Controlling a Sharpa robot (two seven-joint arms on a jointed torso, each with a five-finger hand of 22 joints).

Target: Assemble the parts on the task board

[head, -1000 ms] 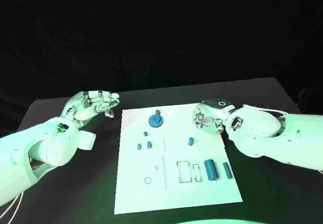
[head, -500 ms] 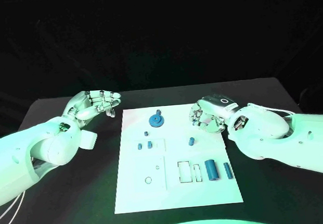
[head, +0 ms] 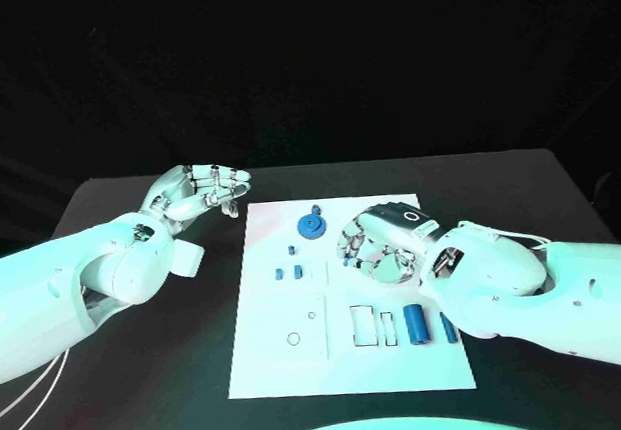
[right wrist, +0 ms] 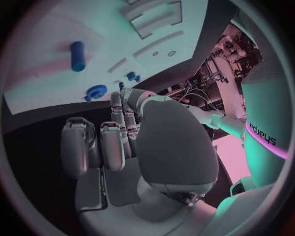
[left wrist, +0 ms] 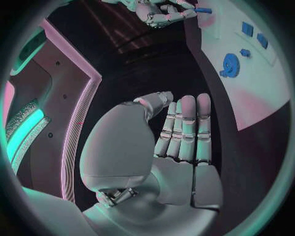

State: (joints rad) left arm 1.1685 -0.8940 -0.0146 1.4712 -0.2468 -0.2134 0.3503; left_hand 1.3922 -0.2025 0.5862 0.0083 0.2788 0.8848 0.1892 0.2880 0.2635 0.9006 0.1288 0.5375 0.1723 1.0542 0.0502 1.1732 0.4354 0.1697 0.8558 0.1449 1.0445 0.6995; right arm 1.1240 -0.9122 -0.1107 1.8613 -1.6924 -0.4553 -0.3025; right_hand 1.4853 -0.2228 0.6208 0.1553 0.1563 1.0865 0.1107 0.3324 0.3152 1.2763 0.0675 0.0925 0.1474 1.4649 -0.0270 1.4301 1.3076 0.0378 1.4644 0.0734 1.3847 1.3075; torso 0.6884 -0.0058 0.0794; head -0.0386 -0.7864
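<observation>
where the left arm comes in over the black counter (head: 152, 408), its left hand (head: 199, 192) hangs off the far left corner of the task board (head: 287, 372), fingers curled in toward the palm with nothing between them; the left wrist view shows those fingers (left wrist: 187, 128) lying side by side, bent over the palm, and nothing in their grasp. just beyond this hand, toward the right hand, sits the blue gear (head: 313, 225) near the board's far edge, with a small blue piece just behind it. nearer the robot from the gear, two small blue pegs (head: 288, 272) stand side by side on the board.

the right hand (head: 381, 245) hovers over the middle right part of the board, palm turned down and back of the hand up, fingers bent downward toward the surface. a small blue part (head: 347, 259) shows right at its fingertips, but i cannot tell whether the hand has hold of it or only hangs over it. nearer the robot from this hand, beside the forearm, a thick blue cylinder (head: 414, 323) and a thinner blue pin (head: 449, 326) lie side by side next to two pale rectangular slots.
</observation>
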